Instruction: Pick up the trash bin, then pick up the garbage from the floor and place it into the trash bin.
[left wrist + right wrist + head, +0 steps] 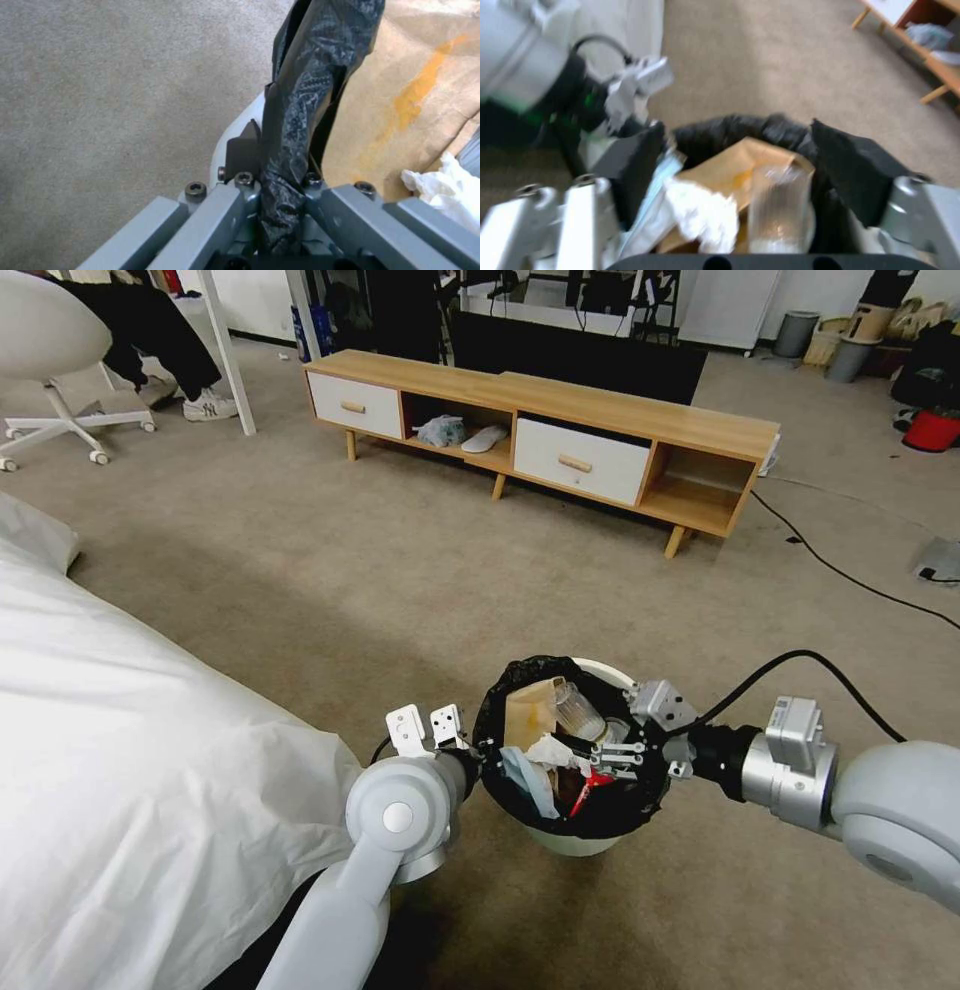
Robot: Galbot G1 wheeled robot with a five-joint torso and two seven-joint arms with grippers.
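Observation:
The trash bin [575, 842], white with a black bag over its rim, hangs just above the floor [400, 570] in front of me. My left gripper [478, 757] is shut on its near-left rim; the left wrist view has the left gripper [280, 176] pinching the black bag and white rim. Garbage fills the bin: a brown paper bag [530, 705], a clear bottle [578, 710], white tissue [550, 752] and something red [590, 785]. My right gripper [615, 757] hovers open over the bin's mouth. In the right wrist view the right gripper [740, 168] spans the paper bag [730, 176], bottle [780, 202] and tissue [705, 213].
A white bed sheet [120, 750] fills the left side, close to my left arm. A low wooden cabinet [560, 410] stands ahead across open carpet. A black cable [850, 575] runs over the floor at right. A red bucket [932, 430] and grey bins [797, 332] sit far right.

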